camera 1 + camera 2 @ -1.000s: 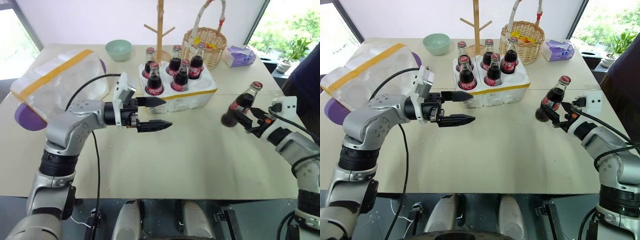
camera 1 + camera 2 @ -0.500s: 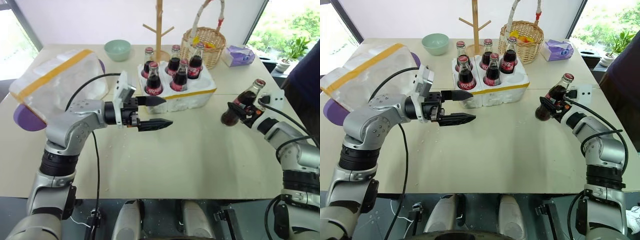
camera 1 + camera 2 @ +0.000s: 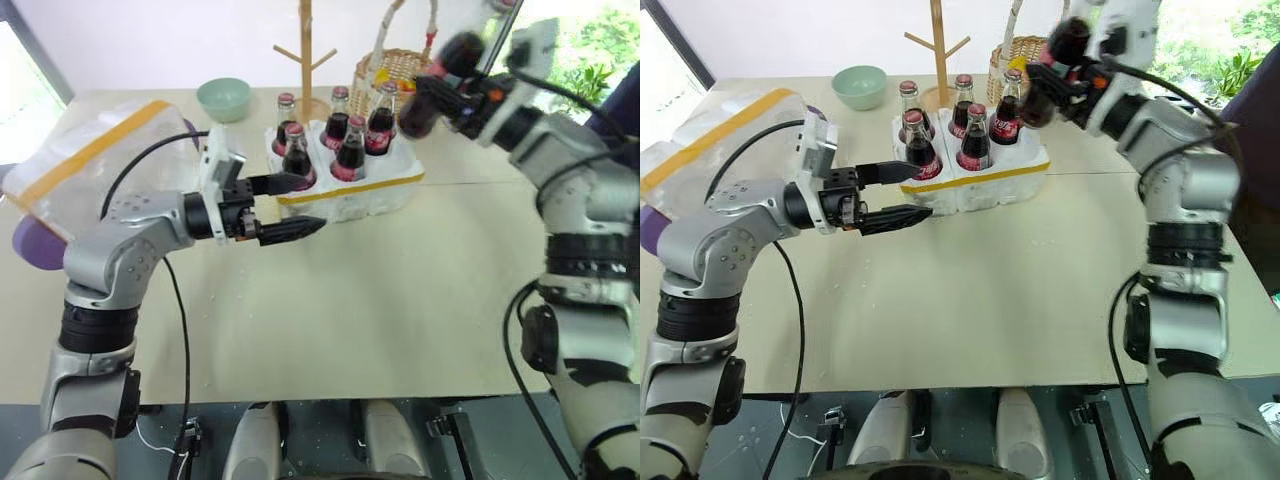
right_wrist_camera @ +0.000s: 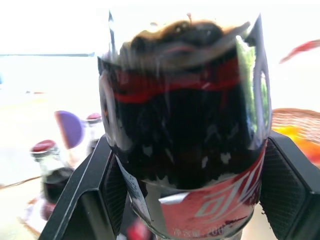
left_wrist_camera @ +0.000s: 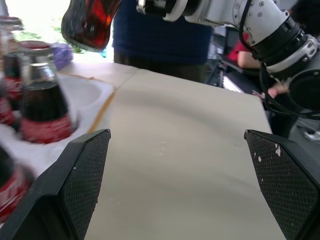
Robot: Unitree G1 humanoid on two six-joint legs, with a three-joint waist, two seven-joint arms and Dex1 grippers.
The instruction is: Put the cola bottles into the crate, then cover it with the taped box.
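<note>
Clamped on the sixth cola bottle [image 3: 1052, 62], the right gripper [image 3: 1065, 70] carries it tilted and high, above the far right corner of the crate [image 3: 985, 180]. Five cola bottles [image 3: 973, 142] stand in the crate's holes below it; the empty hole looks to be at the near right. Set down still tilted, the bottle's base could catch the hole's rim or knock a neighbouring bottle. Just left of the crate, the left gripper [image 3: 300, 205] hangs wide open and empty, near the front-left bottle [image 3: 295, 160]. Further left lies the taped box [image 3: 95, 170], not yet used
</note>
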